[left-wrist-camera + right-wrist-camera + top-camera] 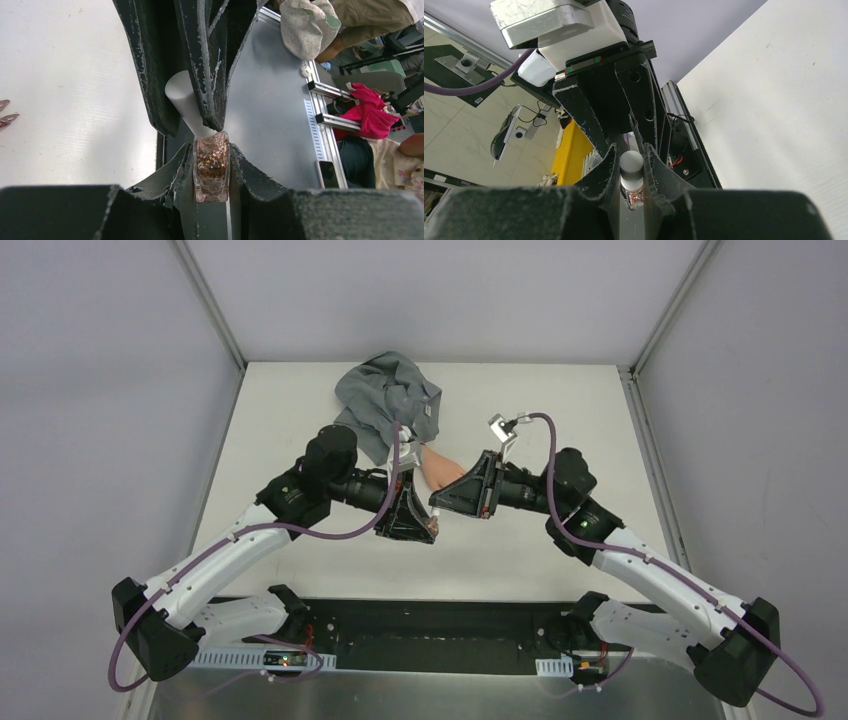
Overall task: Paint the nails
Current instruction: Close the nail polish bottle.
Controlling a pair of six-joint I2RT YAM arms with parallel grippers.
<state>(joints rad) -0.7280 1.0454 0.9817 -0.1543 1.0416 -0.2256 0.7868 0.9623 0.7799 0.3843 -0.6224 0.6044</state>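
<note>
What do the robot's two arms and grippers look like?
The left arm and right arm have white lower links, black joints and a purple cable looping along each. The left gripper and right gripper are black wedges whose fingers are scuffed whitish along the edges.

The table (270, 430) is viewed from above and behind the arm bases by the top external camera, at a distance. Each wrist camera is set close behind its own fingers. The left gripper (212, 150) and right gripper (630, 152) are seen facing each other. The polish bottle (212, 170) is shared by both wrist views.
</note>
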